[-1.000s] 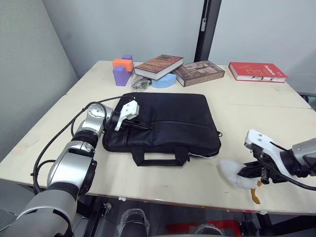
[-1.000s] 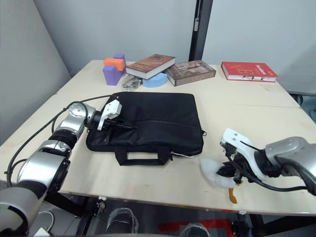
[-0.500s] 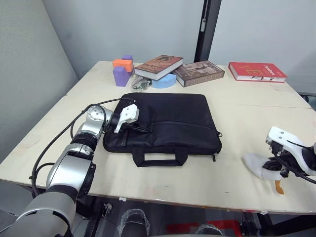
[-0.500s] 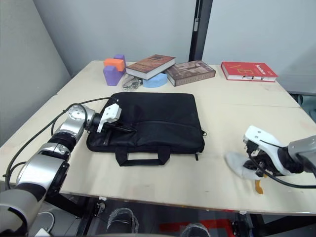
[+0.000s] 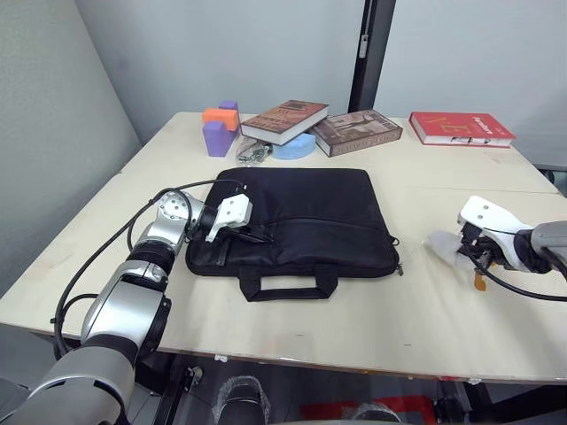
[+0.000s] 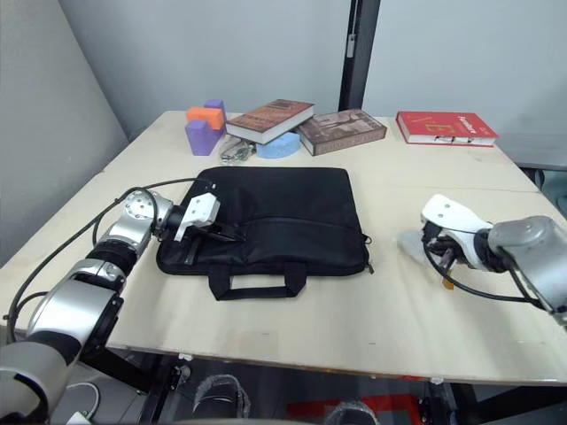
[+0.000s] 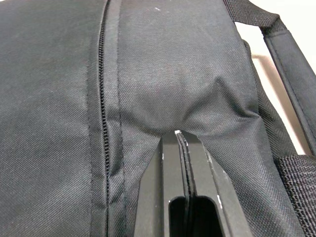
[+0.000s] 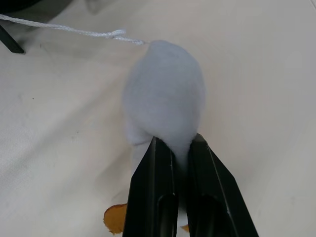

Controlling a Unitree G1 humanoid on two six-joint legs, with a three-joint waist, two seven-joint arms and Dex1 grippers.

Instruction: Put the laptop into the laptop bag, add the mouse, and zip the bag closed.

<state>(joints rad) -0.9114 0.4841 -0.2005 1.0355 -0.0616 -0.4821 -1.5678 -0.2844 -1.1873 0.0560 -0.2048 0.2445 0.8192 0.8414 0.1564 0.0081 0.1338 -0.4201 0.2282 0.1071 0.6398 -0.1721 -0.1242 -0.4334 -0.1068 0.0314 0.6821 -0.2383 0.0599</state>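
Head views: laptop bag [image 5: 301, 217] is laid flat at table [image 5: 266, 328] centre, contents unseen; soft fabric, best taken by its strap handles. Left gripper [image 5: 252, 234] at its nine o'clock edge.

Left wrist view: fingers are clamped together on bag fabric.

Right wrist view: right gripper [image 8: 178, 148], at the bag's three o'clock, is pinched on a soft white lump [image 8: 165, 101].

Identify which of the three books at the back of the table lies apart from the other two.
The red book, at the back right. It lies flat by itself, while the two brown books sit side by side near the middle.
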